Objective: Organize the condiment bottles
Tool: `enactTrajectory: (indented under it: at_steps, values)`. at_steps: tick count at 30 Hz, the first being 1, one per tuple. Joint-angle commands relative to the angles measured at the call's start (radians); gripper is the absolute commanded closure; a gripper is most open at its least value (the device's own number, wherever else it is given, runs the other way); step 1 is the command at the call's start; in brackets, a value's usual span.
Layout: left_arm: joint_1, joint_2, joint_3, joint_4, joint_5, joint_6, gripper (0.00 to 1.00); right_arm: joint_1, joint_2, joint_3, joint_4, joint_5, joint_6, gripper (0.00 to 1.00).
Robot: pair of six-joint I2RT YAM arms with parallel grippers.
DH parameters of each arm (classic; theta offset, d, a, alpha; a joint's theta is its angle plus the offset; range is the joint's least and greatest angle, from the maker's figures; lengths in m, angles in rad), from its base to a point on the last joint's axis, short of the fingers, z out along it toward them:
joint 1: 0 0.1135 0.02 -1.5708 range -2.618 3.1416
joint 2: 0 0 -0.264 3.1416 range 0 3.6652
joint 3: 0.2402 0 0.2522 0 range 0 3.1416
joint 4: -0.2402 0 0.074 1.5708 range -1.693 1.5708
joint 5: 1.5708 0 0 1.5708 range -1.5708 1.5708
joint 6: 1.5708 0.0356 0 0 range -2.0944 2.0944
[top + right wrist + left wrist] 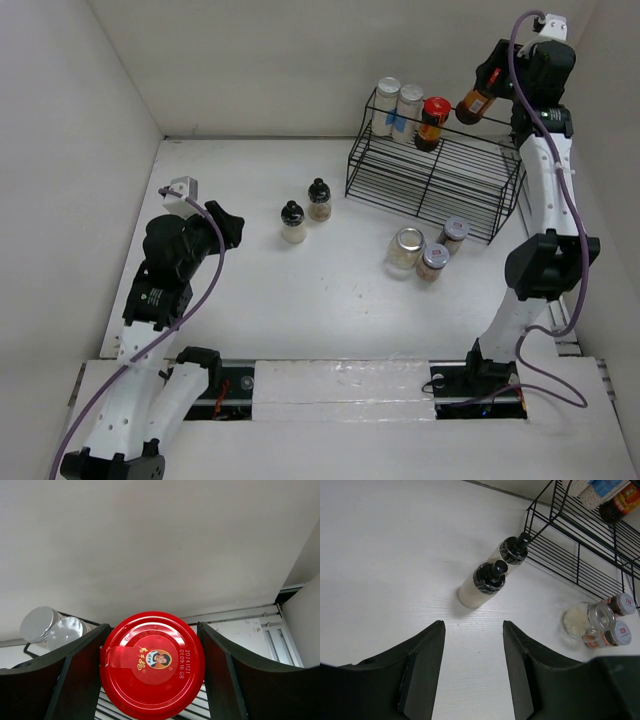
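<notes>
Your right jaws held a red-capped bottle (pixel 478 101) at the upper right, by the wire rack (pixel 430 180); your left jaws stood partly open, empty, at the left.

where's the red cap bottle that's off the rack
Top view, far right: the red-capped bottle is in the right end effector, by the rack's back right corner.

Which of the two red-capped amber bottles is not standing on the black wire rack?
The red-capped bottle gripped by the right end effector, held in the air; the other one stands upright on the rack's top shelf.
</notes>
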Motion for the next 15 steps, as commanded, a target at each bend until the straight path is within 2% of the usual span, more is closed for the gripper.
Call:
enactTrajectory:
  at_steps: [1,4,8,15]
  values:
    - [0.004,-0.002,0.006,0.037,0.009,0.011,0.54,0.009,0.005,0.154,0.092,0.003,-0.026,0.49]
    - [0.004,-0.002,0.006,0.037,0.009,0.011,0.54,0.031,0.025,0.176,0.044,0.012,-0.038,0.49]
    - [0.004,-0.002,0.006,0.037,0.009,0.011,0.54,0.049,-0.010,0.019,0.118,0.046,-0.061,0.49]
    - [0.004,-0.002,0.006,0.037,0.009,0.011,0.54,0.049,-0.009,-0.071,0.109,0.035,-0.070,0.48]
